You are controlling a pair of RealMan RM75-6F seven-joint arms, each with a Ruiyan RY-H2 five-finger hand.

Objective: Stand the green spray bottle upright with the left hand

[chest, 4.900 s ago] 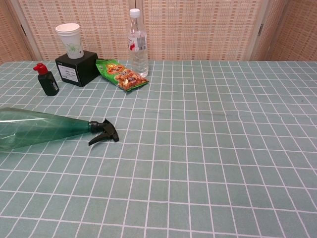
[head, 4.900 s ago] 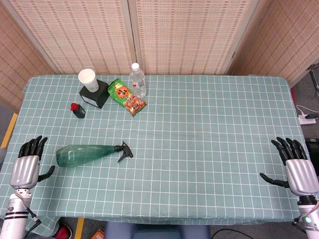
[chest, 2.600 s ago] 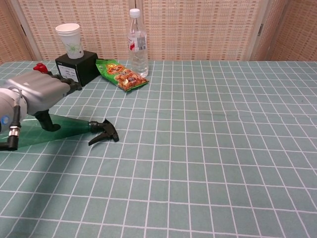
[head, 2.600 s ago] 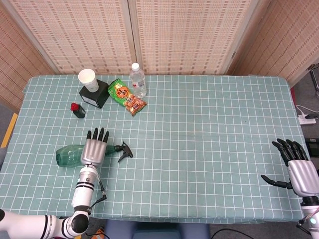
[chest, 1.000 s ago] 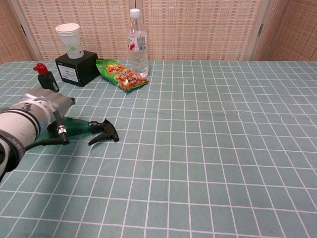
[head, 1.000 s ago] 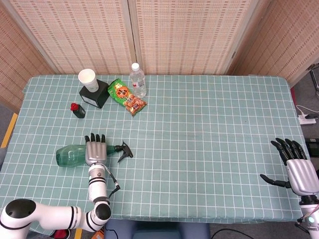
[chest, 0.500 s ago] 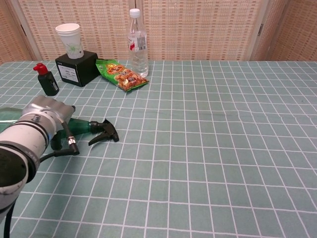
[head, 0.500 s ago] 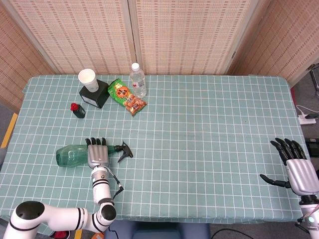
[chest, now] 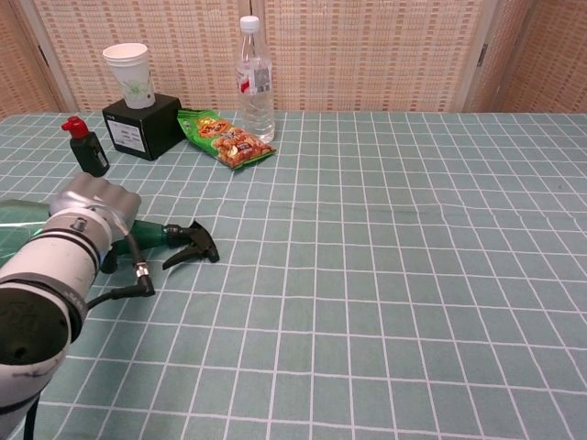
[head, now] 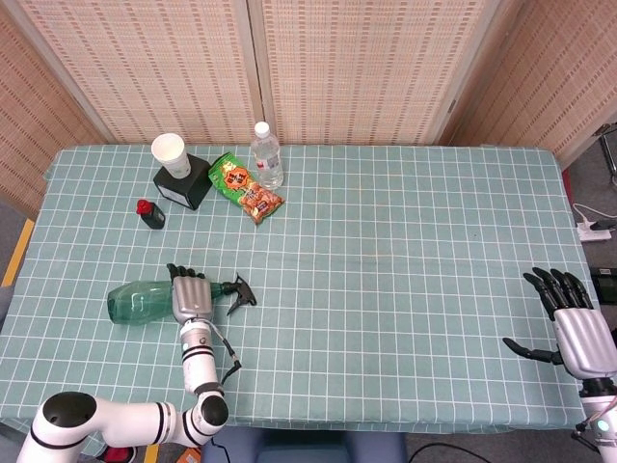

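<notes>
The green spray bottle (head: 140,301) lies on its side at the table's front left, its black trigger head (head: 239,292) pointing right. In the chest view its neck (chest: 149,233) and trigger head (chest: 193,244) show right of my forearm. My left hand (head: 190,297) lies over the bottle where it narrows, fingers curled over the far side. From the chest, my left hand (chest: 96,203) shows its knuckles on top and a dark thumb on the near side. My right hand (head: 576,326) hovers open at the front right edge, seen only in the head view.
At the back left stand a paper cup (head: 170,152) on a black box (head: 183,183), a small black bottle with a red cap (head: 149,213), a green snack bag (head: 246,187) and a clear water bottle (head: 266,155). The checked green cloth (head: 405,270) covers the table.
My left hand came in from the front left edge, settled over the lying bottle and its fingers curled down around it. The bottle still lies flat. The right hand has not moved.
</notes>
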